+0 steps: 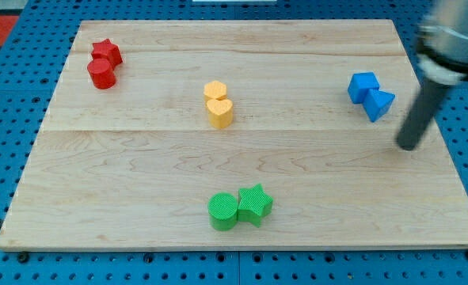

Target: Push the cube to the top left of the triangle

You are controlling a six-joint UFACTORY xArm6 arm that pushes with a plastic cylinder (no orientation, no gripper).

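Touching triangle (381, 103) — blue cube (363, 86), at my tip's (408, 146) upper left — no jaws.

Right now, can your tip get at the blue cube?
Probably yes. My tip sits to the view's right of the blue triangle, which touches the cube; I'd go around it over bare board.
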